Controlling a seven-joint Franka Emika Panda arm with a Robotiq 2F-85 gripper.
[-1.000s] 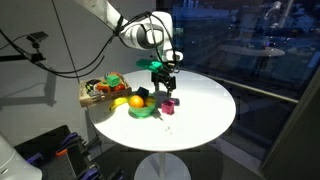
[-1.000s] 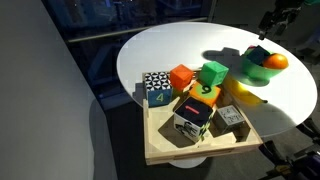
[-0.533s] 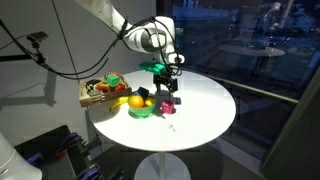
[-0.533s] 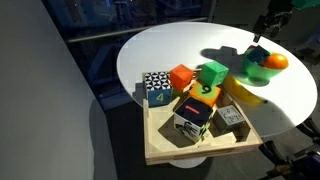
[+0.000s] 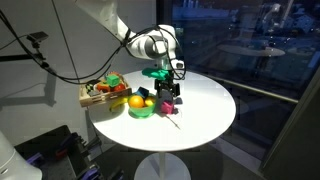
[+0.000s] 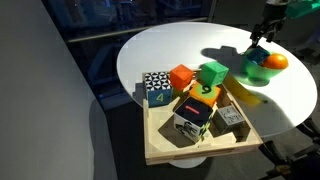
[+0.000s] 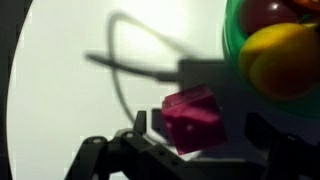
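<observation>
I had the gripper (image 7: 200,142) spread wide, its dark fingers (image 7: 140,132) coming in from the bottom edge of the wrist view. The pink block (image 7: 195,118) sat between them, low in the middle of that frame, with a gap of bare table on either side, so nothing was gripped. The pink block rested on the white table (image 7: 70,90), turned a little askew to the jaws. I could not tell how far down around the block the fingertips reached.

In an exterior view the gripper (image 5: 169,93) hung just above the pink block (image 5: 171,104), a little right of the frame's centre, with the arm coming down to it from the upper left.

Just beside the pink block in the wrist view, filling the upper right corner, was the green bowl (image 7: 231,45) with a yellow fruit (image 7: 277,60) in it and something red (image 7: 268,12) above that. A thin curved shadow ran across the table in the upper middle of that frame.

In an exterior view the bowl (image 5: 143,111) lay left of the block on the round table (image 5: 205,112), and the wooden tray (image 5: 92,98) stood further left at the table's edge.

In an exterior view the gripper (image 6: 262,30) showed at the upper right, just above the bowl (image 6: 256,70) and an orange (image 6: 275,61). The tray (image 6: 165,152) filled the lower middle, holding a green cube (image 6: 212,73), an orange cube (image 6: 181,77) and a patterned cube (image 6: 157,88), among others.
</observation>
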